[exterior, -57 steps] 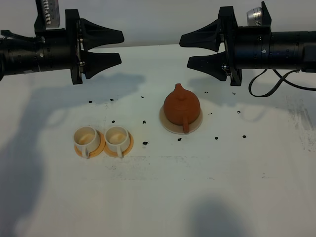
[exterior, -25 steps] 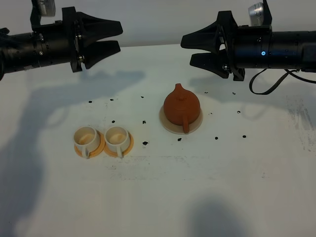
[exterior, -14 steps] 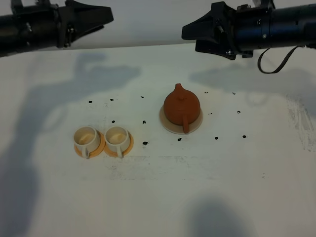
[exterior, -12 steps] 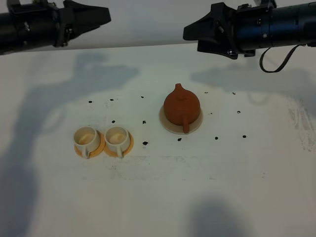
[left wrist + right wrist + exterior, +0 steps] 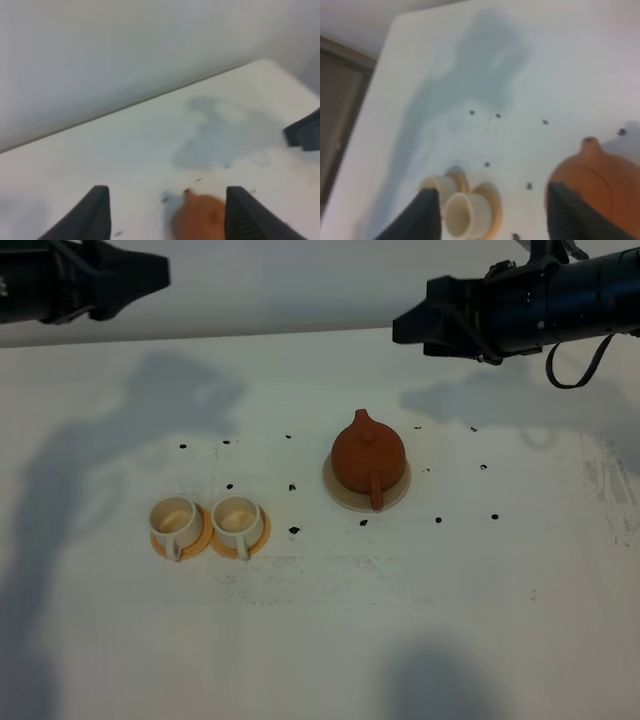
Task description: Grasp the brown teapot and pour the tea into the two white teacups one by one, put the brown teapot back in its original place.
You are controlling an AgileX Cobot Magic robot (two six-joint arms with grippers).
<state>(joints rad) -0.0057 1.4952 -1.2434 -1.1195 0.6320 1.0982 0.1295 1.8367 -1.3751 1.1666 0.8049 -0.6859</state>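
Sitting on its beige coaster [image 5: 340, 497] mid counter [image 5: 450, 620], brown teapot [image 5: 368, 458] lies below right pincer [image 5: 402, 328], spout-to-handle axis far-to-near, handle frontward. Right arm nearer; left pincer [image 5: 160, 270] well apart. Both half open, empty.

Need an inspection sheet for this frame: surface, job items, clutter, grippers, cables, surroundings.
Surface: white table, scuffed, with grey smudges near its right edge and arm shadows.
Job's things: brown teapot upright on the beige coaster, lid on. Two white teacups side by side, each on an orange saucer.
Clutter: small black specks scattered around the teapot and cups.
Grippers: left gripper and right gripper open, empty, raised over the far edge.
Cables: black cable looping under the right arm.
Surroundings: plain pale wall; dark brownish area beyond the table's left edge.
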